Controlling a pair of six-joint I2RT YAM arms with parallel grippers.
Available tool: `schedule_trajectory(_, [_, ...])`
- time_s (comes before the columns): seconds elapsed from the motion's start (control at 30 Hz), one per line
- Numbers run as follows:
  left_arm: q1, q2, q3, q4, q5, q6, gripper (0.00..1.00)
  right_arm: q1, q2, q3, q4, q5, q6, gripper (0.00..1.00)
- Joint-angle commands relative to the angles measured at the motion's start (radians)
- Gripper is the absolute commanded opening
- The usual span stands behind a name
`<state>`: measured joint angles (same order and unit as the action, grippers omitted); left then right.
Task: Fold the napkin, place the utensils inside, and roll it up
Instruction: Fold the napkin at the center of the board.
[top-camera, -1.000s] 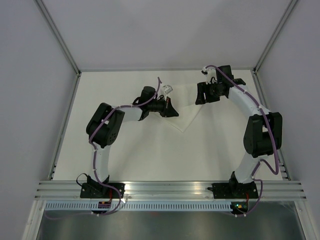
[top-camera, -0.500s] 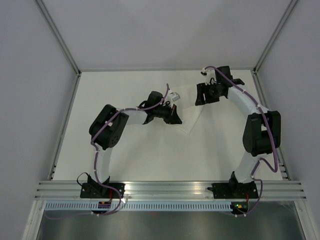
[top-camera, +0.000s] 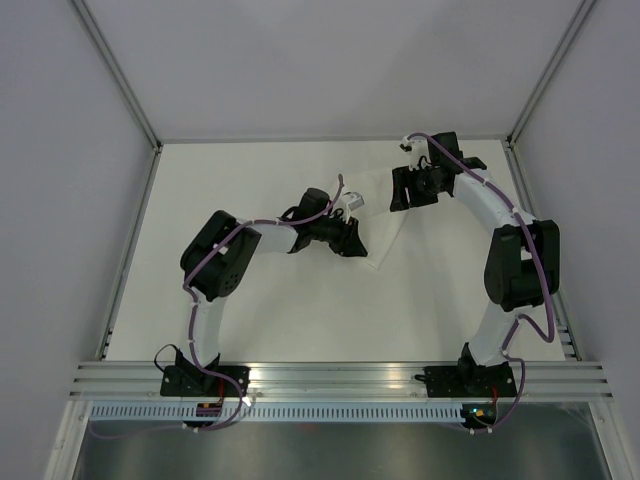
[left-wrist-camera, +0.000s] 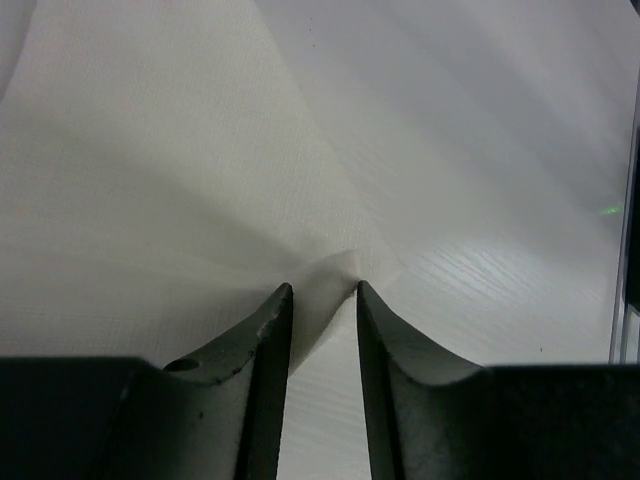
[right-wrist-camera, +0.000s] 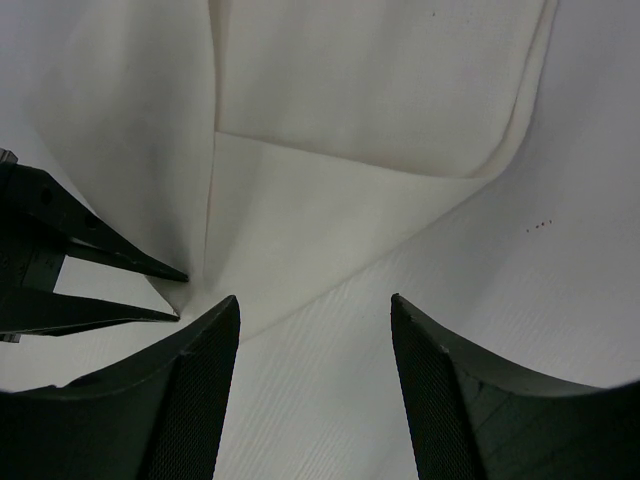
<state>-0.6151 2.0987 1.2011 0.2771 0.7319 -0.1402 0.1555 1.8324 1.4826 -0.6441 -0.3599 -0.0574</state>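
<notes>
The white napkin lies partly folded between my two grippers, a narrow shape pointing toward the near side. My left gripper is opening at its near corner. In the left wrist view the cloth tents up into the narrow gap of the left gripper. My right gripper is open and empty, hovering over the table beside the napkin's far right edge. In the right wrist view the folded napkin lies ahead of the right gripper, with the left gripper's fingers at the left. No utensils are in view.
The white table has raised metal rails along its left and right sides. An aluminium rail at the near edge carries both arm bases. Grey walls enclose the far side.
My left gripper has moved toward the near side and slightly right, dragging the napkin corner with it. The napkin has narrowed from a wide triangle. The right arm has barely moved.
</notes>
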Motion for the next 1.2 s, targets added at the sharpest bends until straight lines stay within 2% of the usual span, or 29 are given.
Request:
schedule_trajectory(0.0, [-0.012,-0.049,0.002,0.045,-0.003,0.025,0.39,0.009,0.008,0.038,-0.009,0.035,0.002,0.67])
schedule_trajectory(0.17, [-0.032,-0.028,0.028,0.050,0.003,0.011,0.43,0.007,0.019,0.039,-0.009,0.044,0.001,0.68])
schedule_trajectory(0.6, [-0.040,-0.037,0.043,0.126,0.023,-0.055,0.45,0.007,0.047,0.036,-0.005,0.082,0.001,0.68])
schedule_trajectory(0.8, [0.038,-0.120,-0.056,0.341,-0.022,-0.223,0.47,0.007,0.076,0.028,0.001,0.084,0.007,0.67])
schedule_trajectory(0.93, [0.122,-0.209,-0.130,0.372,-0.129,-0.285,0.48,0.009,0.083,0.018,0.021,0.099,0.025,0.67])
schedule_trajectory(1.07, [0.179,-0.310,-0.185,0.295,-0.357,-0.306,0.49,0.009,0.073,0.022,0.037,0.102,0.018,0.66])
schedule_trajectory(1.17, [0.221,-0.382,-0.265,0.240,-0.489,-0.377,0.49,0.045,0.044,-0.001,0.055,0.166,-0.025,0.66])
